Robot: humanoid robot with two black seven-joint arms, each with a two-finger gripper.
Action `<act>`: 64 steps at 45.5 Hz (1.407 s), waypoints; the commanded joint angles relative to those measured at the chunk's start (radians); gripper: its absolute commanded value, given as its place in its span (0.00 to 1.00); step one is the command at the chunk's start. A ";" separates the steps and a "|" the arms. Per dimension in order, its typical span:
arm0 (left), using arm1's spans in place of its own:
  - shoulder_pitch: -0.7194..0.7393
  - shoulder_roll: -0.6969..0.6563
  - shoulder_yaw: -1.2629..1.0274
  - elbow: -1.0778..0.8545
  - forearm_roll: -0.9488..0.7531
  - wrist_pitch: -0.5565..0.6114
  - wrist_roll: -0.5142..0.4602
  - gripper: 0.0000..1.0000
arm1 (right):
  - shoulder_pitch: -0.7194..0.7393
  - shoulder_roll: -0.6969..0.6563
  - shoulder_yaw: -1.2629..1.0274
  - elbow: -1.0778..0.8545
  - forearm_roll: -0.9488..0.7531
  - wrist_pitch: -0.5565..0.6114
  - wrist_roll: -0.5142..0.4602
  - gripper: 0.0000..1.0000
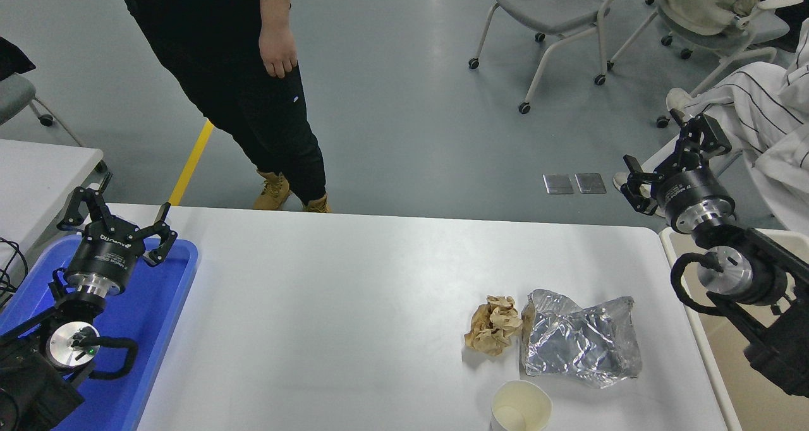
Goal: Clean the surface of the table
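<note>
Down at the near edge, a paper cup (521,407) stands upright on the table surface (354,304), its mouth open to the camera and its base cut off by the bottom of the picture. Just beyond it lies a crumpled sheet of silver foil (578,339), and touching the foil's left side sits a ball of crumpled brown paper (493,325) — all three bunched on the right half of the big glossy white top, which fills the middle of the view from the near edge to its far rounded corner.

Over at the lower left, the left gripper (117,219) is parked above a blue tray (158,304) that sits against the table's left side; its fingers are spread wide and nothing is between them. To the right, a beige bin (736,380) butts against the table's right edge, and the right arm comes in above it. The right gripper (667,159) hangs off the table's far right corner, out over the floor, fingers parted and empty, well apart from the litter.

Further back, a person in black trousers (265,115) and tan boots (273,191) stands just past the far edge, one hand (278,52) hanging loose. Behind — grey chairs on castors (550,14) on the grey floor.
</note>
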 commanded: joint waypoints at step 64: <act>0.000 0.000 0.000 0.000 0.000 -0.001 0.000 1.00 | 0.119 -0.520 -0.631 0.534 -0.935 0.157 -0.001 1.00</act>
